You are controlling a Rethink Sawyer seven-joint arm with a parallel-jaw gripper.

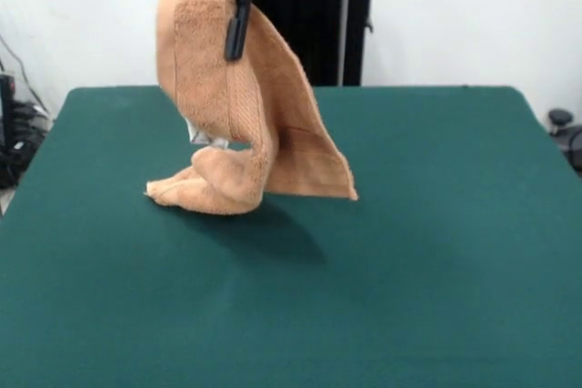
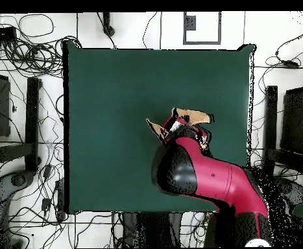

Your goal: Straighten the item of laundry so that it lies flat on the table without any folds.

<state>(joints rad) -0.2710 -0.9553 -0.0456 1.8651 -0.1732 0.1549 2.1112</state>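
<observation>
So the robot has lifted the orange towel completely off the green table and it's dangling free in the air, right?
Not quite. The gripper does hold the towel up by its top edge, but the towel is not completely off the table: the front view shows its lower end still bunched in a heap on the green cloth, with one corner hanging down to about the table's surface beside it.

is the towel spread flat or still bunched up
Bunched, not flat. The towel hangs in folds from the claw, which is shut on its top edge; only its crumpled lower end rests on the table.
</observation>
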